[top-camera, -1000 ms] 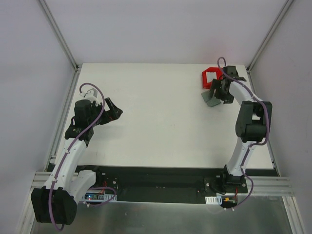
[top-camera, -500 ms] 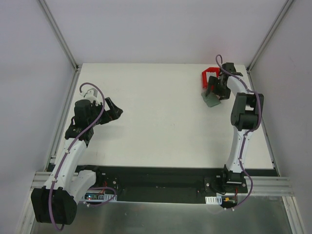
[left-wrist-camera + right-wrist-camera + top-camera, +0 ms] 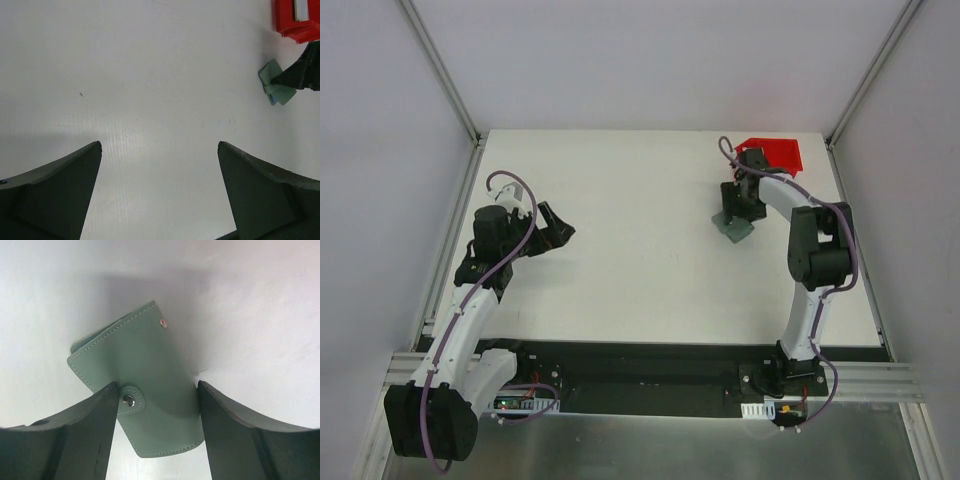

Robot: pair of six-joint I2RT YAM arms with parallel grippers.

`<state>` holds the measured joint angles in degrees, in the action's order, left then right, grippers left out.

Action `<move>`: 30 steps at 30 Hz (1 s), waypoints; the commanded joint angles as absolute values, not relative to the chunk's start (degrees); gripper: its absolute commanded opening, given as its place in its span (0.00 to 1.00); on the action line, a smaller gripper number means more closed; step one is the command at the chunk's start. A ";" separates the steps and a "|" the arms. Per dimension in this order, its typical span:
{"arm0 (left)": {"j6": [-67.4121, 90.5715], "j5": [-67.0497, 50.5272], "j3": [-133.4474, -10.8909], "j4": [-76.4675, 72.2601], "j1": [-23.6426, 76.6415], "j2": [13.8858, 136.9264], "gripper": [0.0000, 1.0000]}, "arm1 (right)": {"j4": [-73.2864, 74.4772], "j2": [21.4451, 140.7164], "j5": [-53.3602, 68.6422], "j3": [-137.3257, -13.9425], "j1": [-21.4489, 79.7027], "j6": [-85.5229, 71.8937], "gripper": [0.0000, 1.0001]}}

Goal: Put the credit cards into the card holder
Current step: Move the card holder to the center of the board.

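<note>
Card holder (image 3: 145,370): a grey-green folding wallet lying flat and closed on the white table (image 3: 620,270), in the far right part of the surface. Its strap tab carries a small round metal snap (image 3: 129,400), and a second stud (image 3: 163,323) sits near the far corner. Its stitched edges run askew to the gripper's axis.

Right gripper (image 3: 156,384): gripping the wallet and moving it across the table, pointing down, with one finger on each side of it. In the right wrist view the left-hand finger (image 3: 75,440) overlaps the wallet's edge beside the snap tab. The right-hand finger (image 3: 240,435) stands just at the opposite edge. The jaws are apart with the wallet between them.

Red plastic bin (image 3: 775,155): at the far right corner of the table, just beyond the wallet and the right arm's wrist.

Left gripper (image 3: 159,145): well apart from the wallet, over the left side of the table. Its jaws are spread wide and nothing lies between them; bare table shows in the gap.
</note>
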<state>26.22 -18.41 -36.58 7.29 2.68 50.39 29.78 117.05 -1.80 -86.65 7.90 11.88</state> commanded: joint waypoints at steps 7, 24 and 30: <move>25.84 -22.85 -35.95 3.69 3.78 51.77 0.99 | 27.42 99.95 8.68 -69.17 25.30 25.12 0.64; 21.72 -20.64 -51.65 1.85 18.35 70.28 0.99 | 18.05 77.18 9.41 -47.22 23.63 -22.11 0.71; 18.11 -32.51 -67.21 1.05 22.32 91.02 0.99 | 11.35 73.21 7.03 -38.86 26.28 -32.51 0.66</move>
<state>22.37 -25.21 -58.98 2.98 20.47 82.06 19.03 77.08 7.25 -40.40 25.82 -20.38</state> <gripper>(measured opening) 0.991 0.673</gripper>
